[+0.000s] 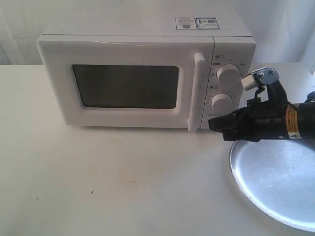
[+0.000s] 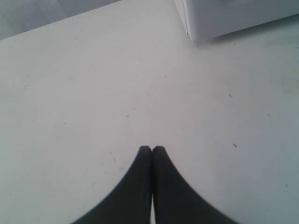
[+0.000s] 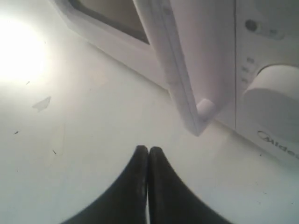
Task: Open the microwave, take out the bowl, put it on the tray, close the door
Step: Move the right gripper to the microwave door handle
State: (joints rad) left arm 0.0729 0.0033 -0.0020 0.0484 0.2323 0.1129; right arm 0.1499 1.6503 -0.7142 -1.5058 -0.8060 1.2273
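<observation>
While the door [image 1: 128, 86] of the white microwave [image 1: 123, 27] sits shut, the right gripper [image 1: 212, 123] hangs low, just beside the bottom of the tall handle [image 1: 197, 91]. Its two black fingers are pressed together with nothing between them. The shiny tray [image 1: 275, 182] lies on the table [image 1: 98, 182] under that arm. The left gripper [image 2: 152, 151] is pinched closed too, empty, over the table near the microwave's corner.

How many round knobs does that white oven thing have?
2. Both are on the microwave panel to the right of the door: the upper knob, and the lower knob directly beneath it, close to the right gripper. None appears hidden.
</observation>
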